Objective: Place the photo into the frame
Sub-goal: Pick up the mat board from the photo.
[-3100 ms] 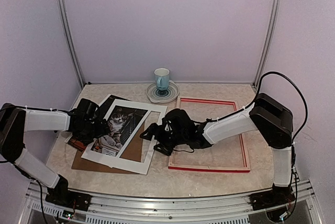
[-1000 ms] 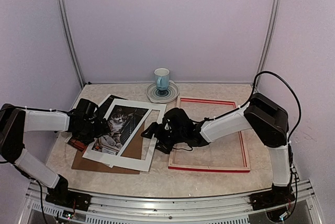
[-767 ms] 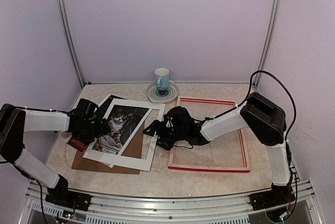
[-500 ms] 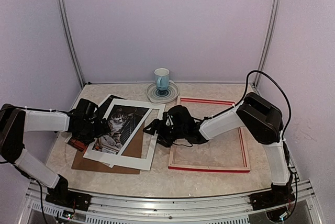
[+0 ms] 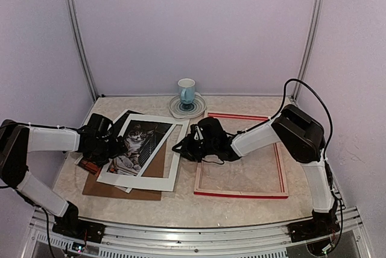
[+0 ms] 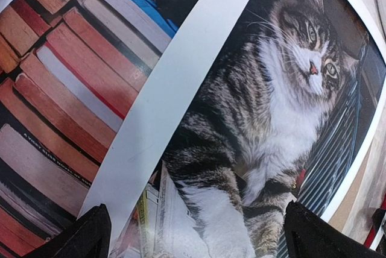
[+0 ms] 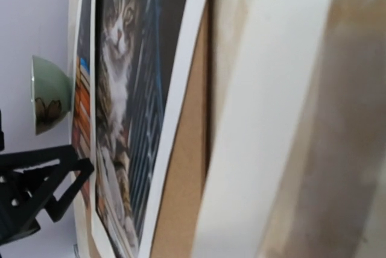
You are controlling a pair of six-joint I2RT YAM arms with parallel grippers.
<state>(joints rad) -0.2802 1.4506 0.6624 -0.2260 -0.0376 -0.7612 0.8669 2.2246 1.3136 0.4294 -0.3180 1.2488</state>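
The photo [image 5: 137, 141] of a tabby cat and books lies at the left, partly under a white mat board [image 5: 160, 118], and fills the left wrist view [image 6: 271, 107]. The red frame [image 5: 241, 194] lies flat on the right, with bare table inside it. My left gripper [image 5: 117, 146] hovers open low over the photo and the mat's left strip, its fingertips [image 6: 90, 234] wide apart. My right gripper [image 5: 179, 147] is at the mat's right edge, closing on it; that strip [image 7: 265, 125] runs close past the camera, raised off the backing. The right fingers are out of its own view.
A brown backing board [image 5: 158, 164] lies under the mat and photo. A blue cup [image 5: 186, 91] stands on a saucer at the back centre. Metal posts and walls close in the table's sides and back.
My right gripper slid left to the mat's right edge and is closing on it; the mat's right side has shifted and lifted a little. The left arm has not moved.
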